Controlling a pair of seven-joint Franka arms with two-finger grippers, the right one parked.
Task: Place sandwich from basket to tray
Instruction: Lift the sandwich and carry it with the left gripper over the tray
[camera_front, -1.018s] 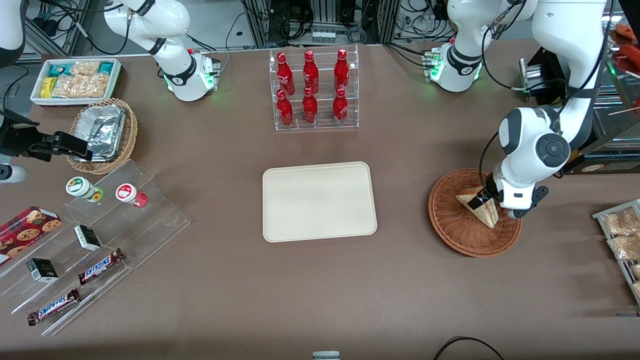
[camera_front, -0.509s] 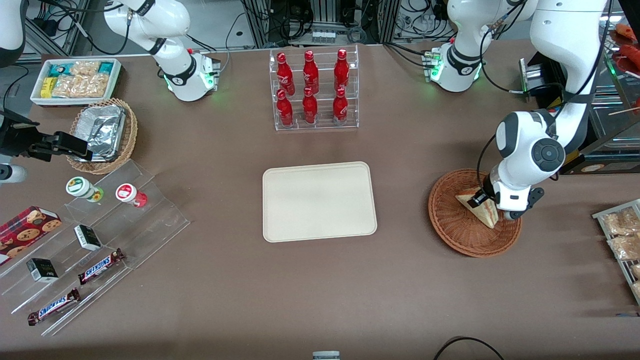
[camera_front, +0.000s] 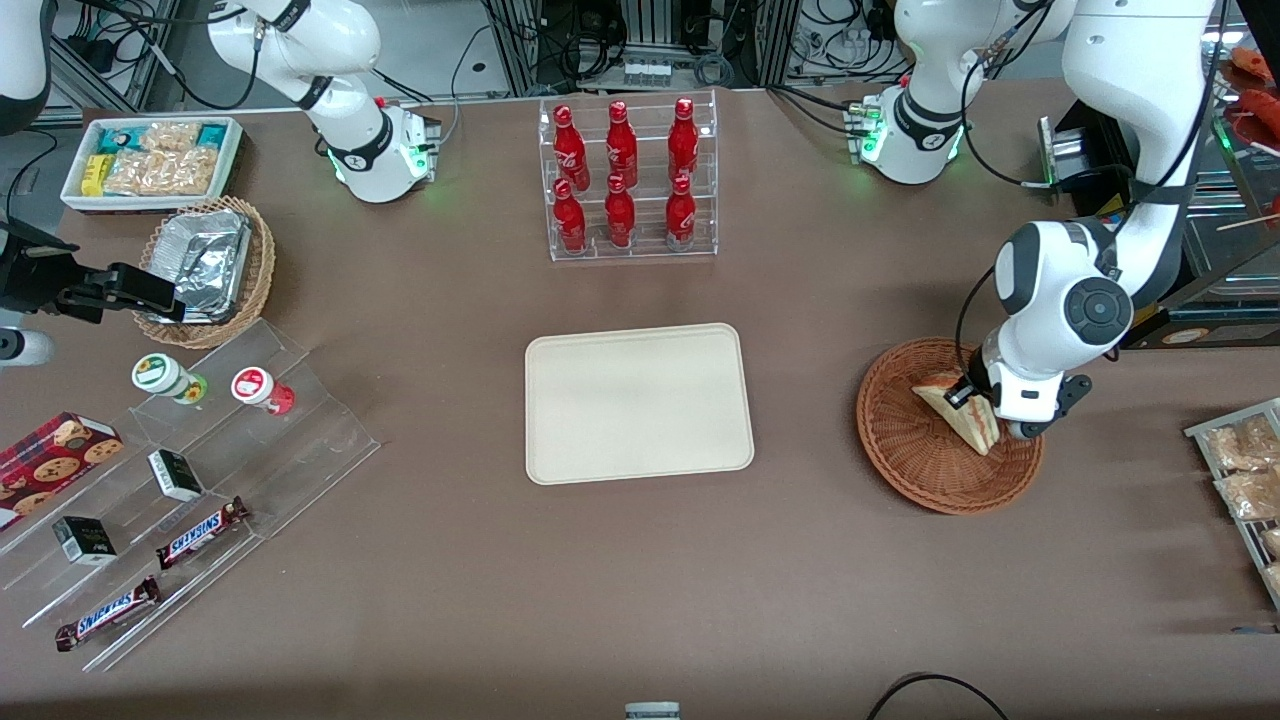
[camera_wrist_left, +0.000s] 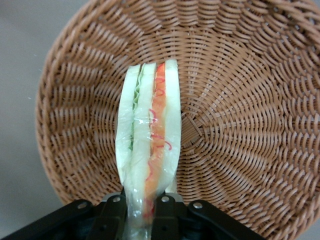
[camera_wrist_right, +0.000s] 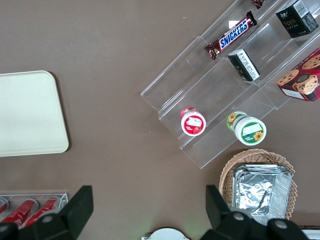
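Observation:
The sandwich (camera_front: 958, 408) (camera_wrist_left: 148, 145), a plastic-wrapped wedge of white bread with green and red filling, stands on edge in the round reddish-brown wicker basket (camera_front: 915, 450) (camera_wrist_left: 240, 105). My left gripper (camera_front: 968, 398) (camera_wrist_left: 141, 212) is shut on the sandwich's narrow end, one black finger on each bread face. The cream tray (camera_front: 638, 402) (camera_wrist_right: 27, 114) lies flat mid-table with nothing on it, toward the parked arm's end from the basket.
A clear rack of red bottles (camera_front: 625, 180) stands farther from the front camera than the tray. Packets on a rack (camera_front: 1243, 470) lie at the working arm's table end. Acrylic steps with snacks (camera_front: 170, 470) and a foil container in a tan basket (camera_front: 205, 265) sit at the parked arm's end.
The gripper has come down a little and closed on the sandwich inside the basket. Nothing else has moved.

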